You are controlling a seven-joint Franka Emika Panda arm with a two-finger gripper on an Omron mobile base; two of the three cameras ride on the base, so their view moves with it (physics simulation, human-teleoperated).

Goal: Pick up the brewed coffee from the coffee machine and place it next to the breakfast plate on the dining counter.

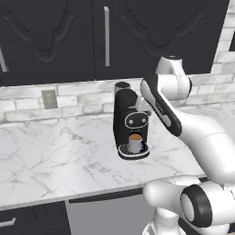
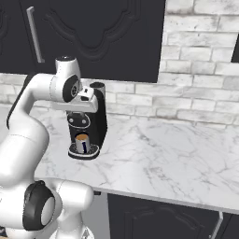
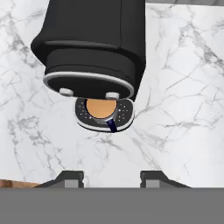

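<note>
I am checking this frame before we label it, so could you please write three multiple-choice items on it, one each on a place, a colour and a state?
1. Where does the mug stand?
A. on the coffee machine's drip tray
B. on the bare counter
C. in the gripper

2. What colour is the coffee machine?
A. white
B. red
C. black

3. How is the gripper?
A. shut on the mug
B. open and empty, above the machine
C. resting on the counter

Answers: 1 A, the tray rings its base; 2 C, its body is black; 3 B, the fingertips stand apart, holding nothing.
</note>
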